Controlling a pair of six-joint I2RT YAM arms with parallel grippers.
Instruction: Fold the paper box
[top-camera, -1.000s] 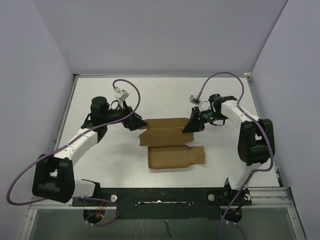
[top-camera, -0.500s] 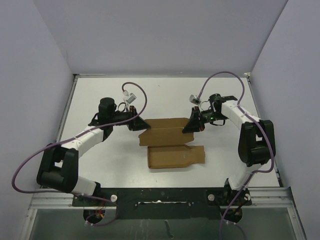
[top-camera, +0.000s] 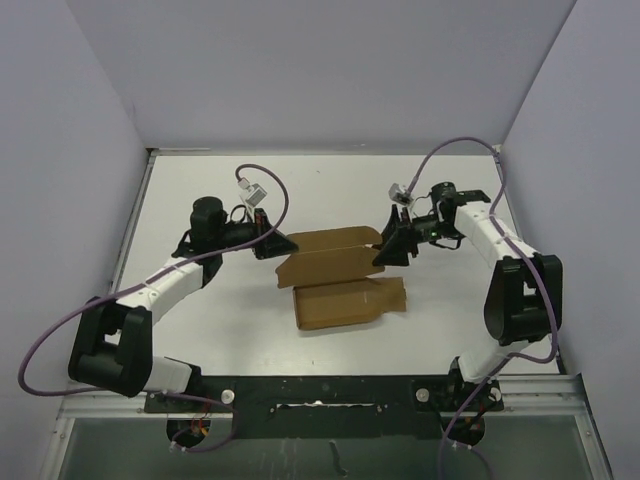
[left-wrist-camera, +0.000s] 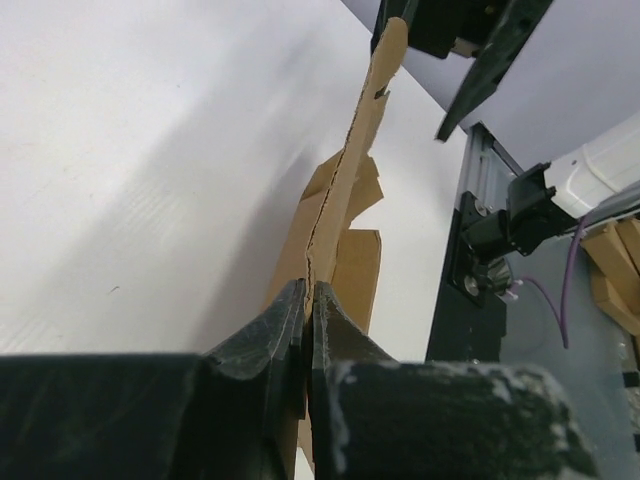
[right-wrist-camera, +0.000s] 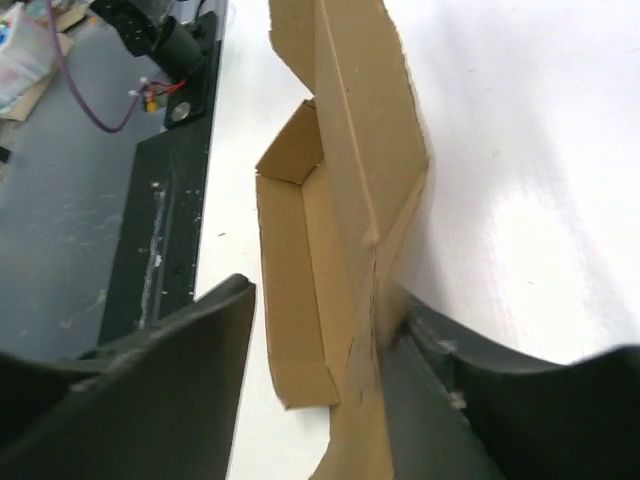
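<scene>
White table (top-camera: 330, 190), with pale lilac walls around it. On the left, the left hand (top-camera: 270, 246) is closed on the left edge of the paper box (top-camera: 340, 268) — its fingers pinch the thin cardboard. The box lies mid-table, far panel raised, near panel flat. On the right, the right hand (top-camera: 392, 250) has its jaws apart at the box's right end — one finger touches the cardboard, the other does not.

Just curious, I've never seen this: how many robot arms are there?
2: the left arm reaches the paper box's left end, the right arm its right end.
</scene>
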